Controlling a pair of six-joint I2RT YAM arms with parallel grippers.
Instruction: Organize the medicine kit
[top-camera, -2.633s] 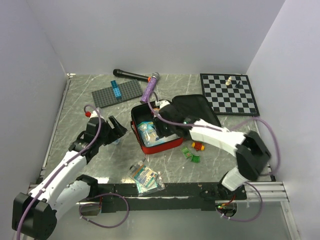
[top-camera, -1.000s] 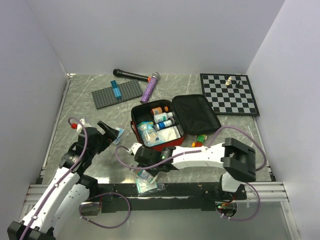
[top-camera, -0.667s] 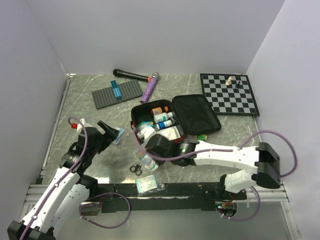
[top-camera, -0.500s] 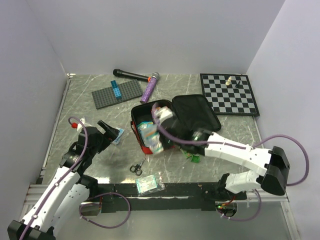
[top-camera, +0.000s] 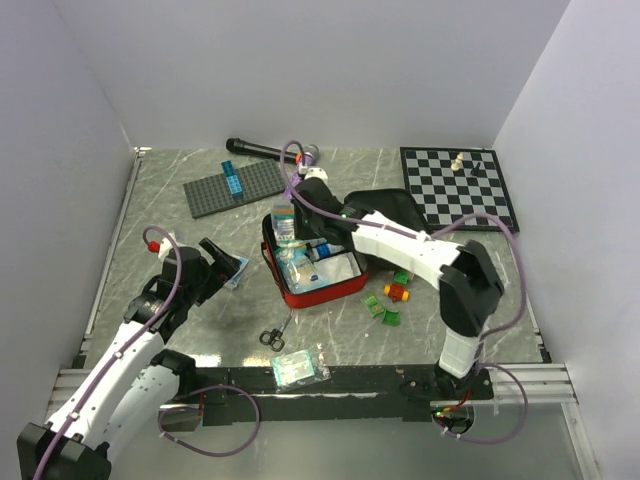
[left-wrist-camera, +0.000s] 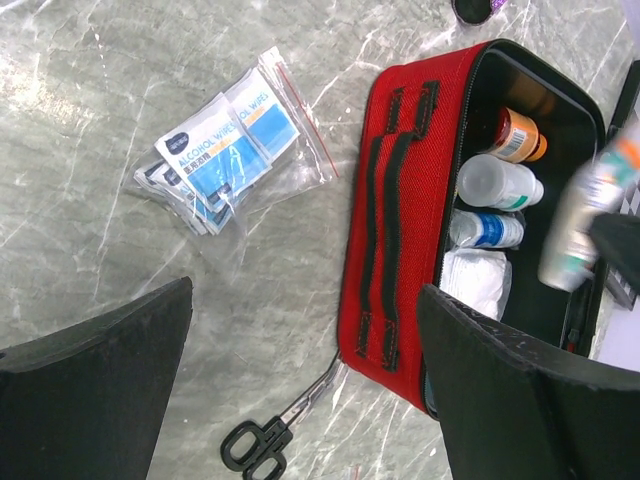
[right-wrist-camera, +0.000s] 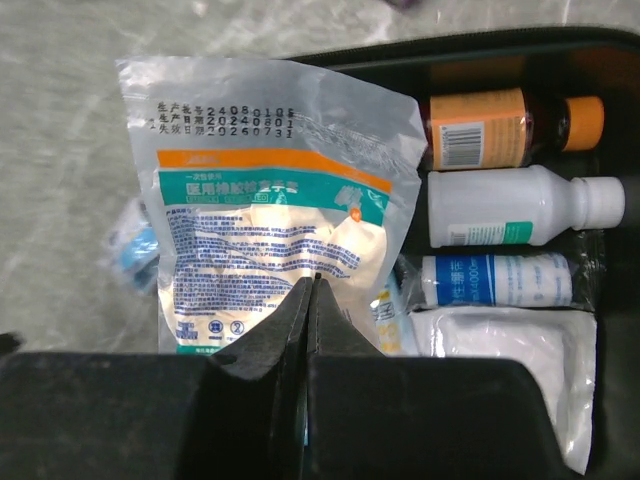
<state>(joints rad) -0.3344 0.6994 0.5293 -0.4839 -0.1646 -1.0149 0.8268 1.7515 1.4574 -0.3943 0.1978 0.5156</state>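
Nearest, my left gripper (top-camera: 226, 266) hangs wide open near the wipes bag (left-wrist-camera: 225, 150); farther, my right gripper (right-wrist-camera: 311, 292) pinches a pouch (right-wrist-camera: 270, 210) half over the open medicine kit's (top-camera: 322, 291) rim mid-table, so releasing here could drop it outside.

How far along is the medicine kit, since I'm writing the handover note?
Done: three bottles and a white pad lie in the open medicine kit. In hand: the right gripper, shut on a printed packet, holds it at the kit's edge. Left: the wipes bag, scissors and a second packet lie outside it.
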